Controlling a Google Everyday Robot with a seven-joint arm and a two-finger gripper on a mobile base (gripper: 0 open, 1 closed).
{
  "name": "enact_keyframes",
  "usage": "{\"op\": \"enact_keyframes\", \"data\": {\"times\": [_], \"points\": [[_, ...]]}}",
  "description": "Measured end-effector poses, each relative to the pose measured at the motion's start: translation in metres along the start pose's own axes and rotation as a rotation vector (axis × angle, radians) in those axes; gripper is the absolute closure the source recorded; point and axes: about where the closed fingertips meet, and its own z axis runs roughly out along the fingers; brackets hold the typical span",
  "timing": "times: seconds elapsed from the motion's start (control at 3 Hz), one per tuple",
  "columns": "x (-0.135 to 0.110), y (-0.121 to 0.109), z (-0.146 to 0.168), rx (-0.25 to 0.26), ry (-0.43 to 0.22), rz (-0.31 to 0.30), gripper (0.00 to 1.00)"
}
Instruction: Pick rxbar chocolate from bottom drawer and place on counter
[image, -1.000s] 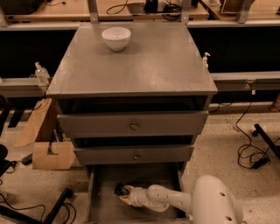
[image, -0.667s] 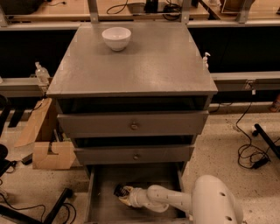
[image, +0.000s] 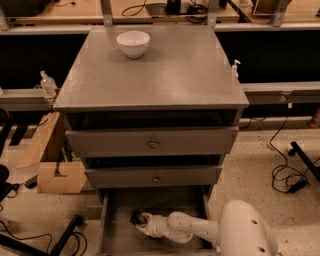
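in the camera view, the gripper (image: 143, 223) sat low in the bottom drawer (image: 170, 202), the dark rxbar chocolate (image: 136, 217) right at its tip toward that drawer's left wall, though grip state and the bar's long axis could not be told.

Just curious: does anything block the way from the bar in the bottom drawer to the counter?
The gripper is at the rxbar chocolate in the bottom drawer. Two upper drawers sit above it, so it probably must come outward first. A white bowl sits far back on the counter.
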Motion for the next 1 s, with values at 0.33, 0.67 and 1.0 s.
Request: {"op": "enact_keyframes", "data": {"times": [0.33, 0.67, 1.0], "points": [[0.0, 0.0, 0.0, 0.0, 0.0, 0.0, 1.0], [-0.0001, 0.0, -0.0001, 0.0, 0.0, 0.0, 1.0], [-0.0002, 0.0, -0.0002, 0.0, 0.0, 0.0, 1.0]]}}
